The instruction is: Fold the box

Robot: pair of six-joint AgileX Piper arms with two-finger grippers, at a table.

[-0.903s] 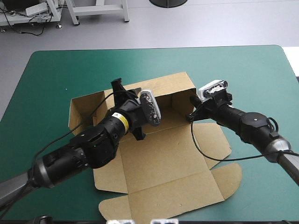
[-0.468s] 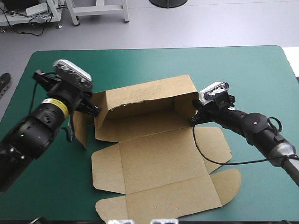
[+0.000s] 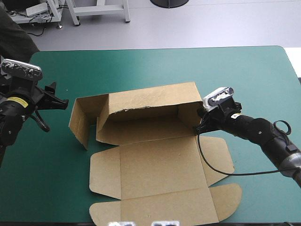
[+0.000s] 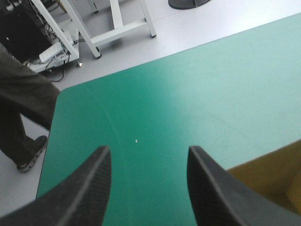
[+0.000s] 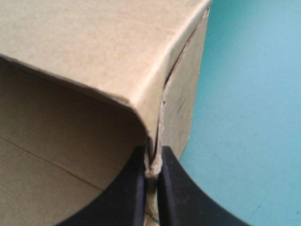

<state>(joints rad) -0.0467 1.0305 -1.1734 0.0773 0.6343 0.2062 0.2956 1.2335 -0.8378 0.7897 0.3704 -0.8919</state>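
The brown box (image 3: 150,141) lies mid-table, its far wall raised and leaning inward, its left side flap (image 3: 82,117) standing, its lid and flaps flat toward the front. My right gripper (image 3: 200,126) is shut on the box at the raised right corner (image 5: 153,160), the board pinched between its black fingers (image 5: 136,193). My left gripper (image 3: 59,101) hangs open to the left of the box, apart from it. In the left wrist view its fingers (image 4: 89,188) stand wide over bare teal-green cover (image 4: 188,103), with a box corner (image 4: 273,174) beside one finger.
The table's far edge and rounded far-left corner (image 4: 70,89) show ahead of the left gripper. Bare teal-green cover (image 3: 42,179) lies left, right and behind the box. A black cable (image 3: 211,165) droops over the box's right flap.
My left arm has pulled away from the box's far wall to the table's left side, letting go. The left side flap now stands free. The right gripper has held its corner.
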